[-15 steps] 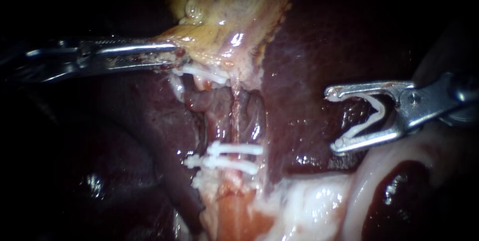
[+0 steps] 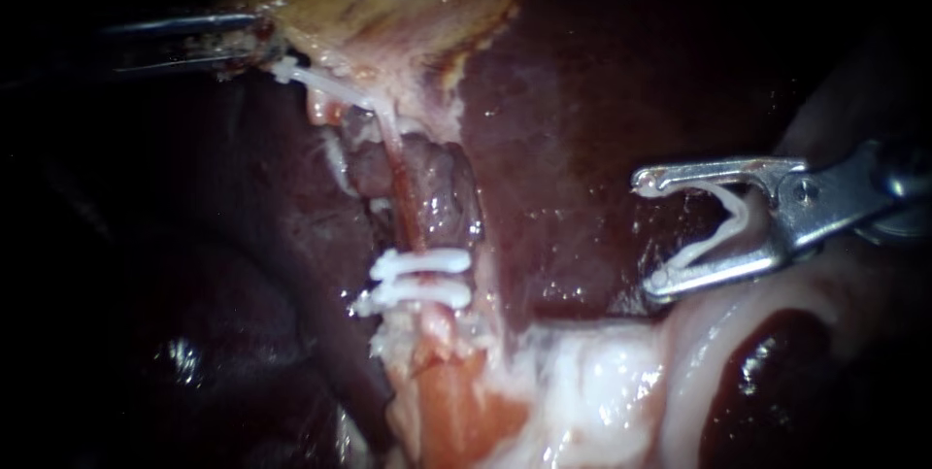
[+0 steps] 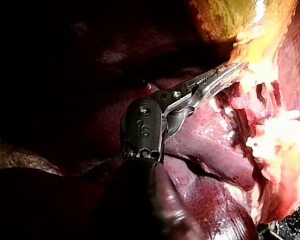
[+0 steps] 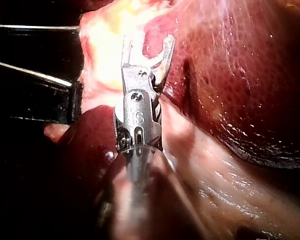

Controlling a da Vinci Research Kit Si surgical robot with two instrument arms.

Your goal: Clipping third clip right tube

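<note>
Currently, left instrument [image 2: 254,42]: enters from the left edge of the endoscope view, high in the field; jaws clamped on the yellowish lower edge of the gallbladder [image 2: 388,3], and in the left wrist view lying together on that tissue. Right instrument [image 2: 649,231]: enters from the right edge; jaws spread wide yet bearing from both sides on the loaded clip [image 2: 728,221], a white V-shaped piece seated between them with its mouth facing the tube. Positioned over dark liver [image 2: 573,119], well apart from the tube and touching none of it. Tube [image 2: 403,197]: reddish, runs down from under the gallbladder toward the pale tissue [image 2: 602,391] at the bottom of the field; cannot confirm from the endoscope view which tube this is, left or right. Paired clips [image 2: 422,277]: two white bars, one just beneath the other, across the lower end of the tube. Upper clip [image 2: 316,83]: white, tilted, just beside the left jaws, near the top of the tube.
</note>
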